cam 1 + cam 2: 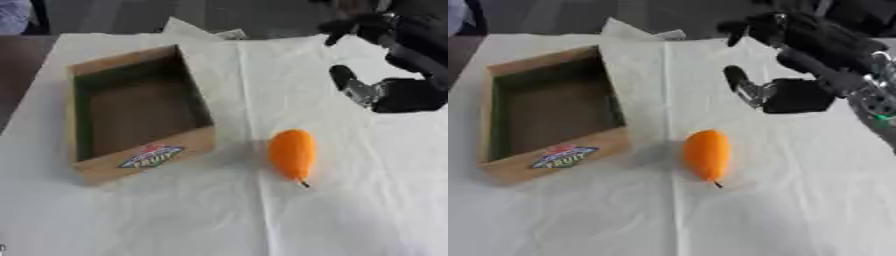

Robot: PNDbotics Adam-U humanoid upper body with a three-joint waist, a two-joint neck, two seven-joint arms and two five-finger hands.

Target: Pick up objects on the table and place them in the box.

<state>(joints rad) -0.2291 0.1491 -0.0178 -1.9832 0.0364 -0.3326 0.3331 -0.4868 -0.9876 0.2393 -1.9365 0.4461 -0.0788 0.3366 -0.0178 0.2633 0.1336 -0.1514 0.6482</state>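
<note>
Right eye view shows the right robot hand (785, 95) open and empty at one o'clock of the orange fruit (708, 154), which lies on the table (798, 210) beside the empty box (553, 117); judged step: approach, next lowering to grasp.

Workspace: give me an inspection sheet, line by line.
Surface: table under a creased white cloth.
Job's things: cardboard box at left, open, nothing seen inside; orange fruit lying on the cloth right of it, apart from it.
Clutter: white paper at the far edge behind the box.
Hands: right hand above the cloth beyond the fruit, fingers relaxed, holding nothing; left hand not in view.
Cables: nothing seen.
Surroundings: dark floor beyond the table.
</note>
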